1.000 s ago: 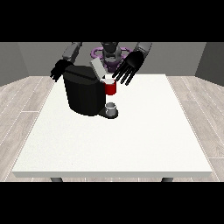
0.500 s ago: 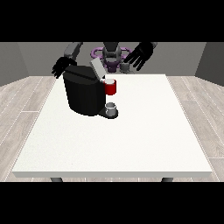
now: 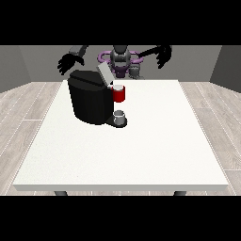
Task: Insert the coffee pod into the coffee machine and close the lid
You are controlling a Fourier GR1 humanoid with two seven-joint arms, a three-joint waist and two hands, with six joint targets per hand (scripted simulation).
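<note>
A black coffee machine (image 3: 92,101) stands on the white counter (image 3: 141,150), toward the far side and nearer the view's left edge. Its grey lid (image 3: 104,74) is tilted up, standing open above the machine's top. A red part (image 3: 119,94) juts from the machine's front at the view's right side of its body, with a pale ring on top that may be the pod; whether the pod sits fully in its slot cannot be told. Below the red part, a small grey cup (image 3: 120,116) rests on the machine's base.

The hand at the view's left (image 3: 68,62) hangs in the air behind and above the machine, just beyond its far left corner, touching nothing; its fingers are spread and it holds nothing. The hand at the view's right (image 3: 163,55) is raised well away from the machine, up and to the view's right of the lid, its fingers splayed wide and empty.

The robot's torso (image 3: 121,60) shows behind the machine at the counter's far edge.
</note>
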